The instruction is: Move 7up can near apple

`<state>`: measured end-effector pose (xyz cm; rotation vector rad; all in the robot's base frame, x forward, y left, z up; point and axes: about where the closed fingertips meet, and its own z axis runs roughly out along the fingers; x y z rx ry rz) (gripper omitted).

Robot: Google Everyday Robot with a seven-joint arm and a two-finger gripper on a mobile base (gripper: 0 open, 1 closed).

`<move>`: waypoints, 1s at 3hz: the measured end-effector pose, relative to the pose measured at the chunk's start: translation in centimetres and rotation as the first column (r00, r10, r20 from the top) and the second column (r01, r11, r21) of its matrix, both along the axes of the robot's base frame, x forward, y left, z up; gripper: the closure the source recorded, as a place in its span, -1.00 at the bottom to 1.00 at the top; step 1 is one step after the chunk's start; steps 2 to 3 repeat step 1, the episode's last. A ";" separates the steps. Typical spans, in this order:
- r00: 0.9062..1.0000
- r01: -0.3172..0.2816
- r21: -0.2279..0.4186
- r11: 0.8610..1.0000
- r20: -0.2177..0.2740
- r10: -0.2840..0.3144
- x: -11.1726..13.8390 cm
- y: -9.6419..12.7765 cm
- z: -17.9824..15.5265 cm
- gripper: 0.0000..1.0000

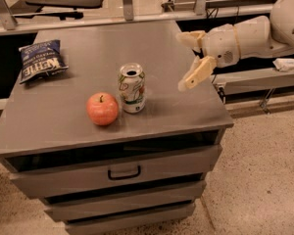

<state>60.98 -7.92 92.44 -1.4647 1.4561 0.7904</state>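
The 7up can (132,87) stands upright on the grey cabinet top (88,48), silver-white with green and red markings and an open metal top. The red-orange apple (102,108) sits just to its left and slightly nearer, almost touching it. My gripper (183,60) is open and empty, raised above the right part of the cabinet top, well to the right of the can. Its cream fingers (197,73) are spread wide apart.
A dark blue chip bag (40,60) lies at the cabinet's back left. The cabinet has drawers below with a dark handle (123,172). A shelf rail (250,75) runs behind the arm at right. Speckled floor lies to the right.
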 end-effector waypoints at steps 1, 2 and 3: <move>1.000 0.020 -0.001 1.000 0.011 -0.020 0.4 -0.7 0.4 -1.00; 1.000 0.020 -0.001 1.000 0.011 -0.020 0.4 -0.7 0.4 -1.00; 1.000 0.020 -0.001 1.000 0.011 -0.020 0.4 -0.7 0.4 -1.00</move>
